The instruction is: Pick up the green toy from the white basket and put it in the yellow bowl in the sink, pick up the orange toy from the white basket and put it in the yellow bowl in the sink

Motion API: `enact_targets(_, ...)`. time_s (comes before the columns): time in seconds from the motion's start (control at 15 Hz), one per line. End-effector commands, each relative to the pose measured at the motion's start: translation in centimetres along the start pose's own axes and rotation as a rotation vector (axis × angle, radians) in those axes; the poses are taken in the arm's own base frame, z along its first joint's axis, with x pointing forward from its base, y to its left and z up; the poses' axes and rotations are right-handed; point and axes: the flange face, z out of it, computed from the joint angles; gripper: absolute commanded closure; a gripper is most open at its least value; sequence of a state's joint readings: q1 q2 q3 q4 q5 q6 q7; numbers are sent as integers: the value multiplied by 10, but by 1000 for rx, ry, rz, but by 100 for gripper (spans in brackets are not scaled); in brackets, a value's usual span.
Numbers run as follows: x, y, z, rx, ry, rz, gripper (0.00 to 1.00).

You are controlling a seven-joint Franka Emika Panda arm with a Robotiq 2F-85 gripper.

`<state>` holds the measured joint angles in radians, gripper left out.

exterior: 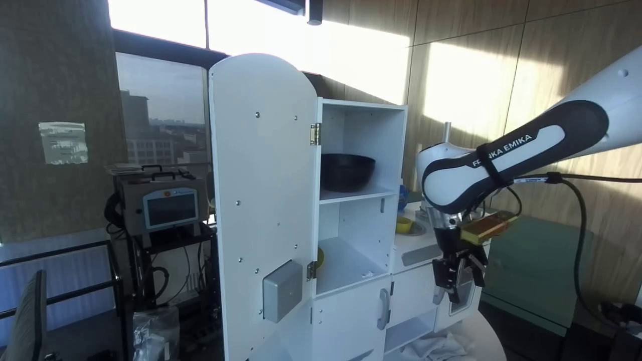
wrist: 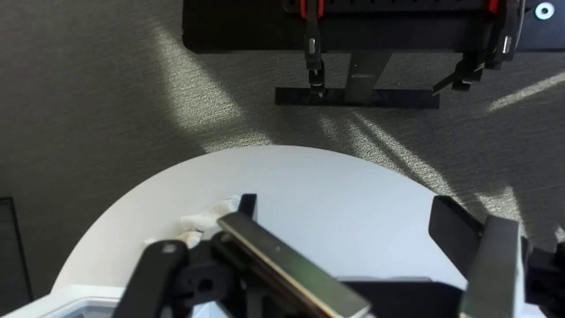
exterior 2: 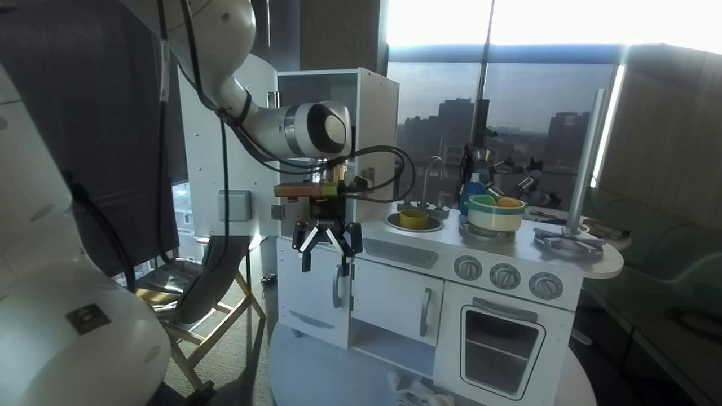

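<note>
OK, gripper (exterior 2: pixel 326 263) is spread wide w/ nothing in its grasp, hanging in front of the toy kitchen (exterior 2: pixel 397 287), well apart from the white basket (exterior 2: pixel 496 220) on its burner (exterior 2: pixel 486 233), where green toy (exterior 2: pixel 488 199) and orange toy (exterior 2: pixel 509 202) both sit; yellow bowl (exterior 2: pixel 413 220) is in the sink (exterior 2: pixel 436 224). Main risk IMO: toys lie side by side (can't tell if touching), so a wide grasp could pinch both, or clip the basket rim and tip the lot b/c the basket prob. isn't fixed down. Metal post (exterior 2: pixel 587 160) nearby could block a sideways approach. At the sink, tap (exterior 2: pixel 424 206) stands just behind the bowl, so a low gripper might bump it; bowl's small, so a toy let go too high may bounce out. Materials-wise: toys look smooth & rounded, maybe hard plastic, hence poss. slip vs. the angular fingers (wrist: pixel 492 265), flat-faced and greyish in the wrist view. Basket is round-sided, cream-white w/ a teal rim; bowl plain, low-walled, prob. plastic; sink a dull grey round dish; kitchen prob. flat painted board.
</note>
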<state>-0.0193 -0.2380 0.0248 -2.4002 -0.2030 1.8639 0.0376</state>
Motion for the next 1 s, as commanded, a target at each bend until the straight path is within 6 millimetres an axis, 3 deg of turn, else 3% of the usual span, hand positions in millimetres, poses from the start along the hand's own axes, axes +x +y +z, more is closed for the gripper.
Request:
enact_targets(0.0,-13,64,-15,102,37,166,0)
enact_targets(0.13,-24,99,-29,148,67,256,0)
enact_targets(0.33,-39,148,-67,209,153,380,0)
enact_targets(0.47,-37,172,-101,227,246,452,0)
enact_targets(0.73,-10,193,-174,270,436,574,0)
enact_targets(0.93,25,198,-218,273,573,670,0)
